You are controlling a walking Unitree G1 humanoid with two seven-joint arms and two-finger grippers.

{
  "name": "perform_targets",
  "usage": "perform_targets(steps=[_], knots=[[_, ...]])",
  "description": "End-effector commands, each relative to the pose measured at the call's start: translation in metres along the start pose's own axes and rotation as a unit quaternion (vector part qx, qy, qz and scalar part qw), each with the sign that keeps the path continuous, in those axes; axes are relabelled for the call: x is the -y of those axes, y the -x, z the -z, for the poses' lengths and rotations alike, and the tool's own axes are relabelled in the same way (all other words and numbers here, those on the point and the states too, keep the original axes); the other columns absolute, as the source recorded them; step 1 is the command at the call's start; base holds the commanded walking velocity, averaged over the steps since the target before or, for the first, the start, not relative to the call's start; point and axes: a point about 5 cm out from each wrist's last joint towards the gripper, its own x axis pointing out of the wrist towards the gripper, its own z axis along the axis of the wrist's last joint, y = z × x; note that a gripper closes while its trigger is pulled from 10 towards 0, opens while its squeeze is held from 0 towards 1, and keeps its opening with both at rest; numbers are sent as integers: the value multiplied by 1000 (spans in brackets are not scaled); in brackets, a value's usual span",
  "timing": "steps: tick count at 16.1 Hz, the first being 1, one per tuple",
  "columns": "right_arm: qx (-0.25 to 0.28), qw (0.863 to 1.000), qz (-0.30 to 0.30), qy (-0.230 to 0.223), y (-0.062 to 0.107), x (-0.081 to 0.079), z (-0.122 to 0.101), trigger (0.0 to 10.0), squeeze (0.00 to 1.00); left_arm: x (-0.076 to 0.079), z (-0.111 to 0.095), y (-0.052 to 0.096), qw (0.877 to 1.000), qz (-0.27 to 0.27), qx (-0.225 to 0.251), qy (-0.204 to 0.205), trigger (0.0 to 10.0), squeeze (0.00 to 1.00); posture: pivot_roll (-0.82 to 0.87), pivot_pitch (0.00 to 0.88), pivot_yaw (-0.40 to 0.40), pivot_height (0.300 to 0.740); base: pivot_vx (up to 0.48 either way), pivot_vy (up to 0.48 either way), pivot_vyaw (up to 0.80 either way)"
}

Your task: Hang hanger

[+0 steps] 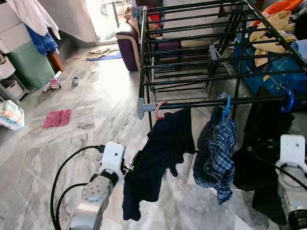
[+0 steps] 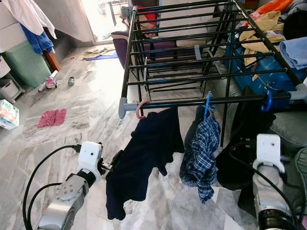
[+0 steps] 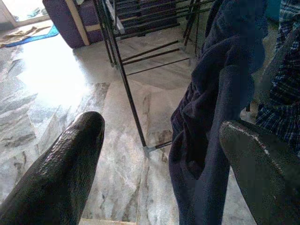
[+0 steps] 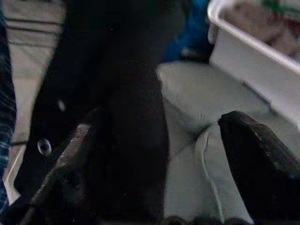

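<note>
A pink hanger [image 1: 159, 109] hooks over the front rail of the black drying rack [image 1: 192, 103], and a dark navy garment [image 1: 160, 155] hangs from it. My left gripper [image 3: 161, 126] is open beside the lower left edge of that garment, which lies just ahead of the fingers [image 3: 70, 159]. Further right on the same rail, a blue hanger [image 1: 225, 108] carries a plaid shirt [image 1: 217, 155]. Another blue hanger [image 1: 289, 101] holds a black garment [image 1: 261, 143]. My right gripper [image 4: 159, 124] is open, close in front of the black garment [image 4: 117, 93].
Clothes lie piled beyond the rack's right side [image 1: 271, 33]. A purple sofa [image 1: 127, 43] stands behind the rack. On the marble floor lie a pink cloth [image 1: 57, 118] and small items at left. A green bin [image 1: 29, 62] lines the left wall. A white basket [image 4: 253, 47] sits beyond the right gripper.
</note>
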Motion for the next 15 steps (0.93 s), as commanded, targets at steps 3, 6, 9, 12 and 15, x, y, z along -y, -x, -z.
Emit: perform_targets(steps=[3,6,9,12,15], knots=[[44,999,-9,2,-6,8,-22,10000,1000,-7,0,3,1000,-9,-3,-6,10000,0,-2,0,85,740,0,0,0],[58,997,-29,-32,-11,6,-32,10000,663,-7,0,4,1000,-9,-6,-7,10000,0,0,0,92,740,0,0,0],[50,994,-86,-50,-15,-9,-36,10000,0,-8,0,4,1000,-9,-9,-10,10000,0,3,4,97,740,0,0,0],[6,991,-125,-54,-21,-22,-30,10000,0,-8,1,4,1000,-9,-13,-12,10000,0,9,8,97,740,0,0,0],[-20,987,-142,-66,-25,-29,-29,8275,0,-9,2,6,1000,-11,-16,-13,10000,0,25,25,95,740,0,0,0]])
